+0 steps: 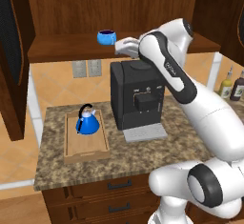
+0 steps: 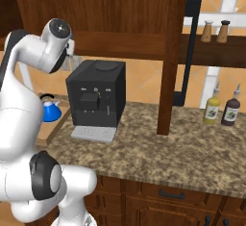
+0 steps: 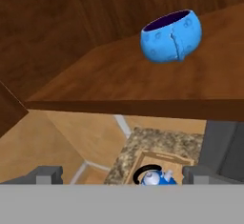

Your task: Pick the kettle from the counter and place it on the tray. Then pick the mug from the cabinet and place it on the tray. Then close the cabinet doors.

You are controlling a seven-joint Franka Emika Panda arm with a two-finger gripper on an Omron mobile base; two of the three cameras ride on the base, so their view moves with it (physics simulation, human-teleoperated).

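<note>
Hand view: mug (image 3: 170,36) near shelf edge, open hand (image 3: 116,174) apart.

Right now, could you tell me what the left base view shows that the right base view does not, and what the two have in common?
Left base view: the mug on the cabinet shelf, the open hand beside it, and the whole tray. Right base view: two shakers on a side shelf and a black-handled cabinet door. Both: the kettle on the tray, the coffee machine, the sauce bottles and the counter.
</note>
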